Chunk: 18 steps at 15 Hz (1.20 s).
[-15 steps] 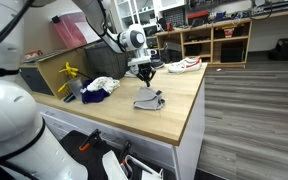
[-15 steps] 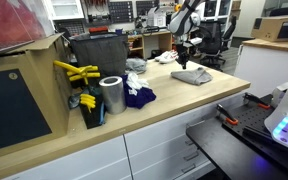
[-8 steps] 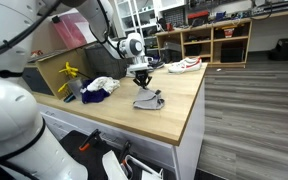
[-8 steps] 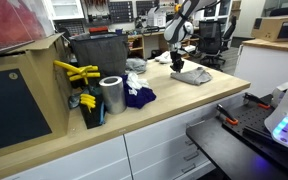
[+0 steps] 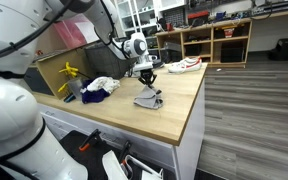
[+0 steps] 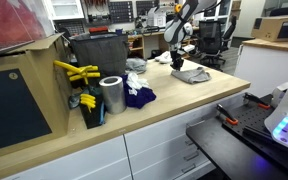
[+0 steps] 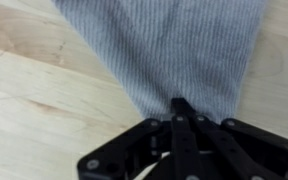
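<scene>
A grey ribbed cloth [image 7: 164, 50] lies on the wooden table [image 5: 174, 120]. In the wrist view it fans out from my fingertips across the top of the frame. My gripper [image 7: 182, 104] is shut on one corner of the cloth. In the first exterior view the gripper [image 5: 147, 76] [image 6: 178, 63] stands just above the table and pulls that corner up into a peak. The remainder of the cloth [image 5: 149, 99] [image 6: 192, 76] still rests on the wood.
A pile of white and dark blue cloths [image 5: 101, 87] [image 6: 136, 94] lies further along the table. A metal can [image 6: 111, 95], yellow tools [image 6: 76, 72] and a dark bin [image 6: 96, 52] stand there too. A white shoe [image 5: 187, 64] sits at the far corner.
The gripper has shifted slightly along the table and moved down, still shut on the cloth. The cloth's near corner is still held up in a peak.
</scene>
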Available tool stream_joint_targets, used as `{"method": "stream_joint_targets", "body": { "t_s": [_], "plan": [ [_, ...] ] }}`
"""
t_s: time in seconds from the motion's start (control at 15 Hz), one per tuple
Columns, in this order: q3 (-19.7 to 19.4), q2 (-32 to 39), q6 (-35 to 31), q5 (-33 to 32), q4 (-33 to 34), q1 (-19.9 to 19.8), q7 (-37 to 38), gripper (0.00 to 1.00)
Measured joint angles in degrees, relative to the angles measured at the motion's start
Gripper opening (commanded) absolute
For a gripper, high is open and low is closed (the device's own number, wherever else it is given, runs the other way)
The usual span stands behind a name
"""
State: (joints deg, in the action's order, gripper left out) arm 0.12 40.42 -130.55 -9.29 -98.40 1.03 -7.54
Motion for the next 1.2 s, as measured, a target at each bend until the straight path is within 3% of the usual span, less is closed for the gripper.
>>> {"method": "stream_joint_targets", "body": {
  "t_s": [0.33, 0.4, 0.47, 0.8, 1.07, 1.2],
  "plan": [
    [-3.6, 5.7, -1.8, -2.6, 9.7, -0.6, 0.0, 0.0],
    [-4.0, 6.8, -1.9, -2.7, 11.7, -0.9, 0.0, 0.26],
    [-4.2, 7.7, -1.9, -2.7, 13.7, -1.2, 0.0, 0.27],
    [-3.9, 7.7, -0.6, -2.0, 20.3, -2.2, 0.0, 0.63],
    [-2.2, 3.3, 7.0, 1.2, 22.1, -2.2, 0.0, 0.93],
    [-1.2, 0.6, 11.6, 2.9, 22.1, -2.1, 0.1, 1.0]
  ]
}}
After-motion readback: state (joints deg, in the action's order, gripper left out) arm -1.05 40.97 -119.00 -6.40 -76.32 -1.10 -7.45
